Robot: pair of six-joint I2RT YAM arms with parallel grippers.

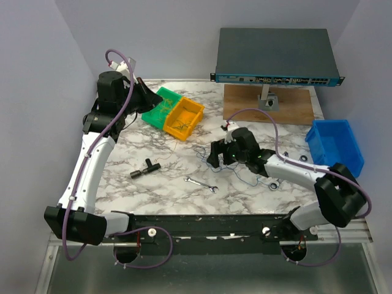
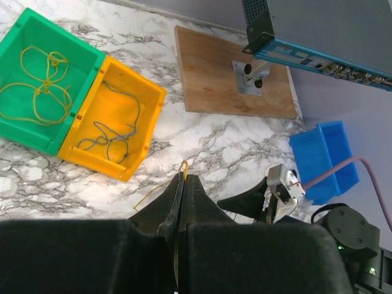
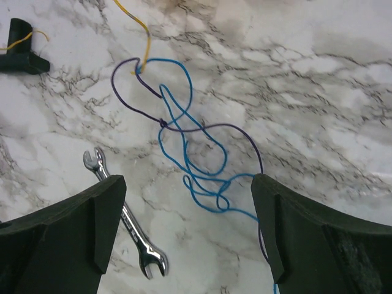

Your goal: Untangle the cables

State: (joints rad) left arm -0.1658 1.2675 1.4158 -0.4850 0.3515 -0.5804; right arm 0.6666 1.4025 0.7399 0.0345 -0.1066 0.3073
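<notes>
The cables (image 3: 190, 147) are a loose tangle of thin blue and purple wire lying on the marble top, seen also in the top view as cables (image 1: 244, 177). A yellow wire (image 3: 144, 38) runs off from the tangle's upper end. My right gripper (image 3: 190, 211) hovers over the tangle's lower loops, open, with nothing between its fingers (image 3: 108, 211); from above, the right gripper (image 1: 215, 160) sits mid-table. My left gripper (image 2: 184, 179) is raised near the bins at the back left, left gripper (image 1: 149, 95), shut on a yellow wire (image 2: 183, 167) that pokes out of its tips.
A green bin (image 2: 79, 46) holds yellow wires; the orange bin (image 2: 150, 92) beside it holds a dark wire. A blue bin (image 1: 335, 144) stands at the right. A silver wrench (image 3: 125, 214) lies by my right gripper's left finger. A black T-piece (image 1: 145, 168), wooden board (image 1: 294, 107) and network switch (image 1: 275, 58) are also here.
</notes>
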